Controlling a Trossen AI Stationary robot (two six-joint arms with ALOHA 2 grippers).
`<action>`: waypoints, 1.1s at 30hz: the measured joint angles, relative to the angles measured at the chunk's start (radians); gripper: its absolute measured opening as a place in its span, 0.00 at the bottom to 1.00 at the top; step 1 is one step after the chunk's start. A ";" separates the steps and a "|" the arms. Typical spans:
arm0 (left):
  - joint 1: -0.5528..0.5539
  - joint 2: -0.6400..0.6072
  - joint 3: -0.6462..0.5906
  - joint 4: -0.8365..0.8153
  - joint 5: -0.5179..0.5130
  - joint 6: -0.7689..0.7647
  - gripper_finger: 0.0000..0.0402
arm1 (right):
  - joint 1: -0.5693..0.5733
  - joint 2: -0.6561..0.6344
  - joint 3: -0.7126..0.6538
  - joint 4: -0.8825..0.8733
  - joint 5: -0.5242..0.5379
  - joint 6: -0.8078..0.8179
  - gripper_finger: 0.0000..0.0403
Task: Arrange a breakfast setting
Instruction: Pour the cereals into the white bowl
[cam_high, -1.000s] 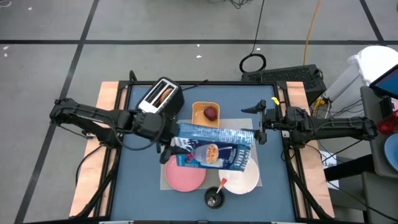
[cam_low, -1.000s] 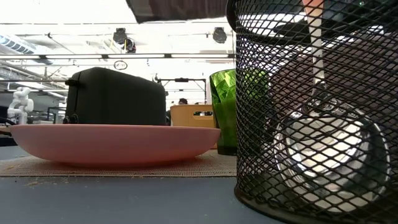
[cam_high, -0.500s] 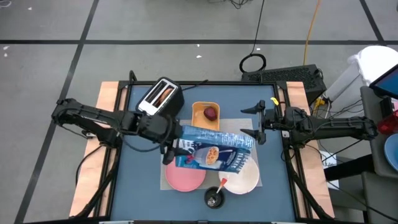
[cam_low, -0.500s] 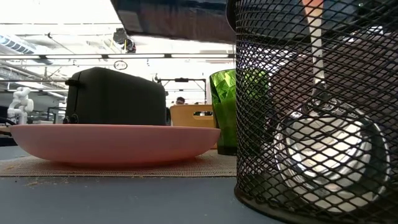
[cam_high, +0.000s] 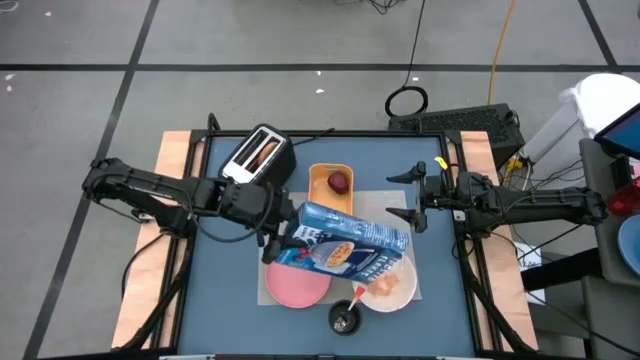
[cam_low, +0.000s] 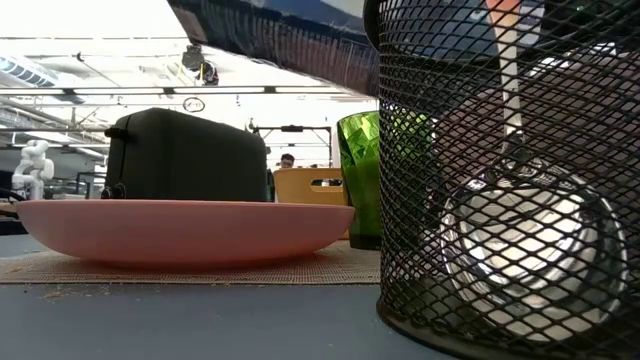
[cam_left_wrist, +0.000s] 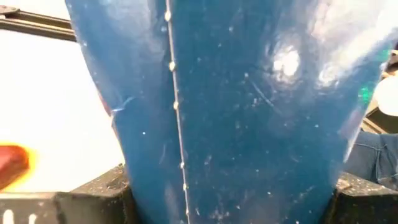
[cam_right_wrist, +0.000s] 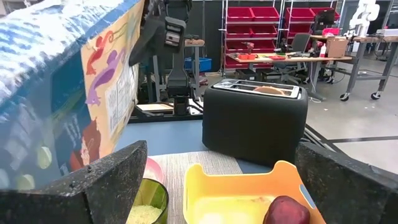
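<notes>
Gripping the blue cereal box (cam_high: 345, 250), the left hand (cam_high: 272, 235) tilts it over the white bowl (cam_high: 395, 285).

The blue cereal box (cam_left_wrist: 249, 106) fills nearly the whole view, its glossy side clamped between the left claw (cam_left_wrist: 230, 199)'s dark fingers (cam_left_wrist: 93, 196) at the corners.

Glossy cardboard cereal box (cam_high: 345, 250), black wire-mesh metal holder (cam_low: 505, 170), smooth matt pink plate (cam_low: 185, 228), woven placemat (cam_low: 190, 268)

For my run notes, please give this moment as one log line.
left gripper: shut on cereal box, tilted over bowl | right gripper: open, waiting beside tray | cereal in bowl
</notes>
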 joint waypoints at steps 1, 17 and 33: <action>0.000 0.000 0.000 0.000 0.000 0.000 0.67 | 0.000 0.000 0.000 0.000 0.000 0.000 0.98; 0.000 0.000 0.000 -0.003 -0.015 0.004 0.56 | 0.000 0.000 0.000 0.000 -0.001 0.000 0.98; -0.001 0.000 0.000 -0.004 -0.016 0.005 0.56 | 0.000 -0.039 0.000 -0.051 -0.185 0.039 0.98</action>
